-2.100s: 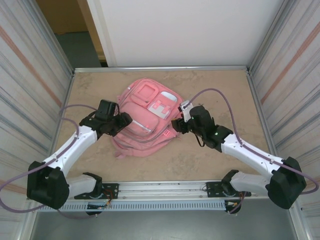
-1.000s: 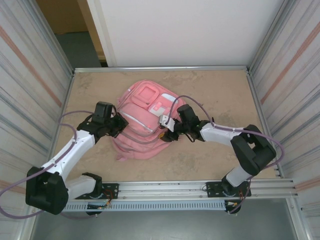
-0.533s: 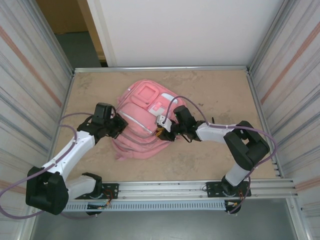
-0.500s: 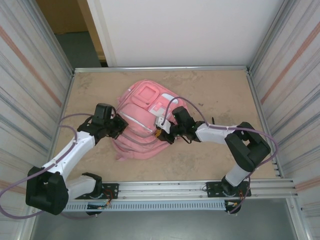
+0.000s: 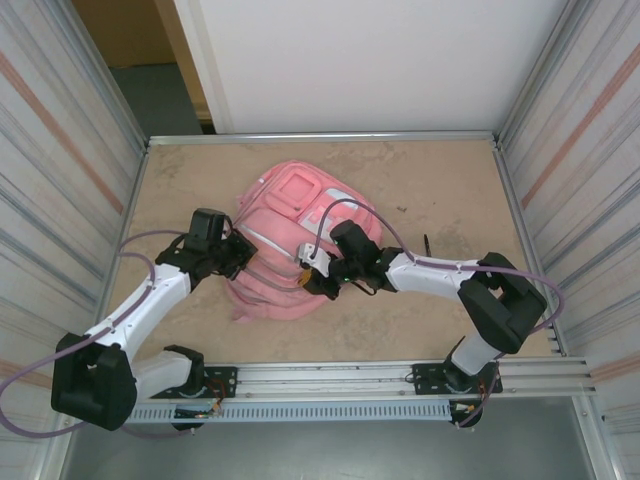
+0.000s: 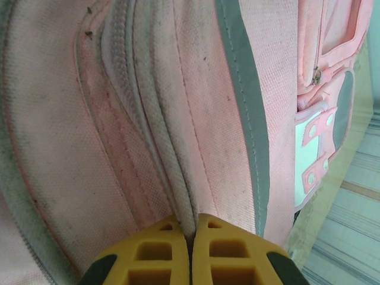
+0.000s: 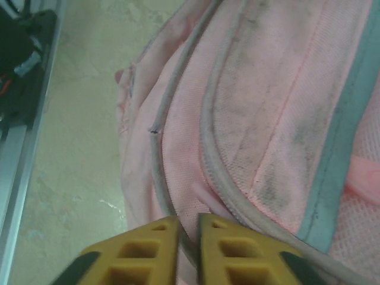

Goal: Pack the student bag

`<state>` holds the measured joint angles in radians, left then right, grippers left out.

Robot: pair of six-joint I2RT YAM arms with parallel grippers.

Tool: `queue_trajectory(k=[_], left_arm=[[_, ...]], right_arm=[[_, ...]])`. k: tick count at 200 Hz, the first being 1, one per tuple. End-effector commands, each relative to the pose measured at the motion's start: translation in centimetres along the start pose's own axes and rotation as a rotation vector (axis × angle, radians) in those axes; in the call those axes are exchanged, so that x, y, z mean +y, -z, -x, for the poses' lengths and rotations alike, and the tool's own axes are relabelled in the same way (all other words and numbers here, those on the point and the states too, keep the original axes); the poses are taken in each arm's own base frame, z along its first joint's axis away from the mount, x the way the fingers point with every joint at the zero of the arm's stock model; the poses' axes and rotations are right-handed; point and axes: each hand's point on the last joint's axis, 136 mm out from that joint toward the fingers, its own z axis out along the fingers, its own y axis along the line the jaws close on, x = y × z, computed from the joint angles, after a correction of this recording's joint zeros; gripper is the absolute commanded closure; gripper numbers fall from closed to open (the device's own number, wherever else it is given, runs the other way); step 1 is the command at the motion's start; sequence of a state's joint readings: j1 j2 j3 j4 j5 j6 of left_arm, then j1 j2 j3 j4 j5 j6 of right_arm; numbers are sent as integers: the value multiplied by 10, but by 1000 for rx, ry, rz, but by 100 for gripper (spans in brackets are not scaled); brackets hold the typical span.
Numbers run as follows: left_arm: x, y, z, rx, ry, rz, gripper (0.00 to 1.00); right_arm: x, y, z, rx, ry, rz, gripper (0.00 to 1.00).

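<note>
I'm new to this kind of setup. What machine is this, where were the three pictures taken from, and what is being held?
These are two robot arms bolted at the near edge of a sandy tabletop. The wide picture looks down from above and behind them. The two close-ups come from cameras on the wrists, with yellow fingers at the bottom. On the table lies a large soft pink fabric backpack. The left end effector is shut, pinching a raised seam of the backpack. The right end effector is at a corded edge of the bag, fingers almost together; whether it grips anything I cannot tell.
</note>
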<state>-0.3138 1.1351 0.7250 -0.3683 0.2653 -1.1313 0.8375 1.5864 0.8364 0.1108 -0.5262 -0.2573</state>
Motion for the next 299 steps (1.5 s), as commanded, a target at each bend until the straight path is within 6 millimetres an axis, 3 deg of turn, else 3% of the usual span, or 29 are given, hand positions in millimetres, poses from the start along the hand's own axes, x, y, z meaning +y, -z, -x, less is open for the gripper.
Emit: queue_trajectory(k=[1,28,68,82,100,111,126,155,176,210,243,299], left_arm=[[-8,1,-9,44,-2,-43,100],[-4,1,-10,39,11,-39,100],[-8,4,-10,39,8,-47,100],[-9,4,-11,49,8,-50,100],[-9,6,-12,50,1,-51,100],[-7,6,-12,46,1,-46,100],[-7,6,-14,60,5,-49,100],[-6,5,-15,53,10,-55,100],[-6,5,-18,69,14,-59,100],[-6,5,-18,69,10,-60,100],[-7,7,-19,70,5,-67,100],[-7,6,-21,69,17,-72,100]], right_arm=[[-10,10,9,-57,-59,-78,75],[-19,21,-9,-60,-154,-135,68],[-16,29,-10,-115,-222,-147,64],[-29,35,-1,-181,-310,-227,46],[-33,38,8,-273,-366,-250,35],[-39,36,9,-292,-453,-284,34],[-42,27,6,-289,-593,-318,37],[-19,4,15,-321,-666,-308,39],[-15,-5,13,-291,-692,-356,42],[-18,-7,7,-254,-674,-424,70],[-6,-7,13,-204,-580,-416,86],[35,-37,48,-106,-404,-264,84]])
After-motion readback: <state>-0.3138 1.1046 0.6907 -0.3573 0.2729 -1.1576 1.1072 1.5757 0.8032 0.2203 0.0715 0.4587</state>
